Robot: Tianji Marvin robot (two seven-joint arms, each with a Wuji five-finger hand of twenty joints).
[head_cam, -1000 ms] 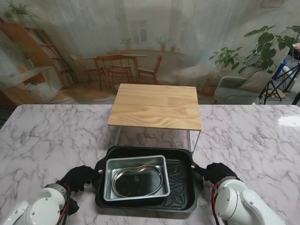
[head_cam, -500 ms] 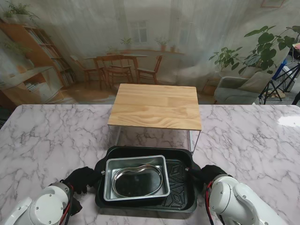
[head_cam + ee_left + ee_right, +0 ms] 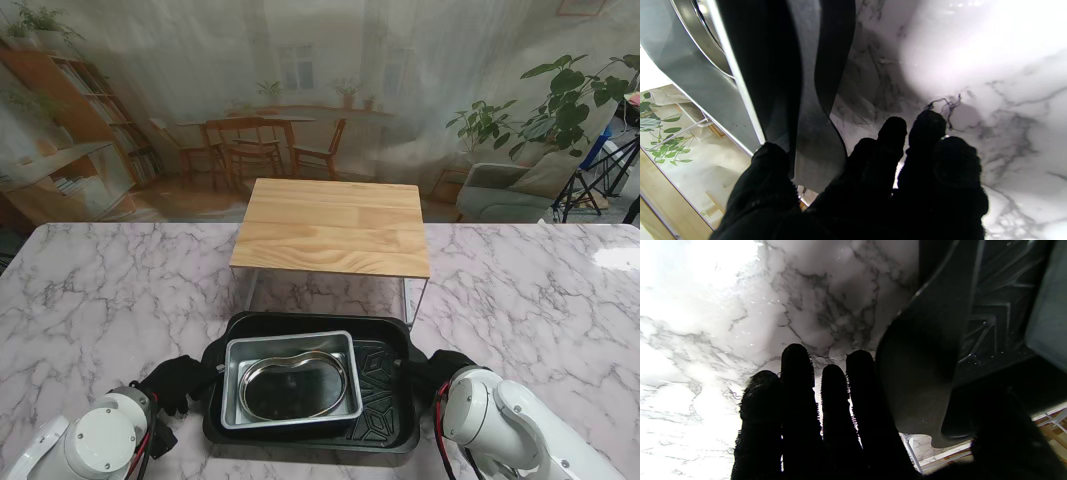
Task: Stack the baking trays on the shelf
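Stand view shows both hands have stayed at the black tray (image 3: 385, 400) since a second ago: left hand (image 3: 178, 380) and right hand (image 3: 440, 368) pinch its handles, thumbs over. Silver tray (image 3: 290, 380) nests inside, nearer you than the shelf (image 3: 335, 228); you look ready to lift.

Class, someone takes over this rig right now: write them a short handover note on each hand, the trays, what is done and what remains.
Left hand: at the left handle of the large black baking tray, thumb over it and fingers under; firm grip cannot be confirmed.
Right hand: at the right handle, same pose.
Trays: the rectangular silver tray sits nested in the black one, with an oval steel dish inside it, all on the marble table before the wooden-topped wire shelf.
Done: trays nested, hands placed.
Left: lift the stack onto the shelf.
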